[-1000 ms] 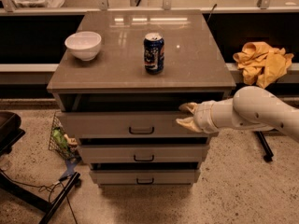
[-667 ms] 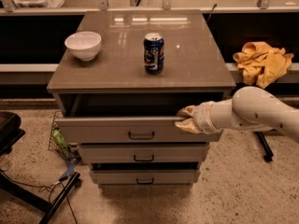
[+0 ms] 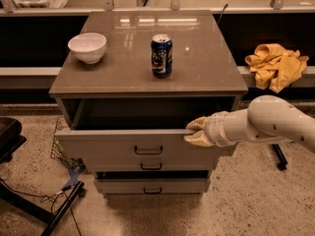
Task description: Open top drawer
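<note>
top drawer: the top drawer [image 3: 123, 144] sits at centre frame under the cabinet top [image 3: 113, 77]. It is partly drawn out, and its dark interior shows behind the front panel.
handle: the black bar handle [image 3: 148, 150] is at the middle of the front and nothing is touching it.
gripper: the gripper [image 3: 196, 132] is at the right end of the front's upper edge, coming in from the right of the frame.
grip: it is closed across the panel's top edge, one finger [image 3: 198, 123] behind the panel and one in front.
key relation: the drawer's long axis runs left to right, and its travel is toward the bottom of the frame.
coming move: probably a further pull toward the bottom of the frame. Because the hold is off-centre to the right, the drawer could skew.
lower drawers: the two lower drawers [image 3: 150, 186] look closed.
on top: a white bowl [image 3: 87, 47] and a can [image 3: 161, 55] stand well behind the front edge.
</note>
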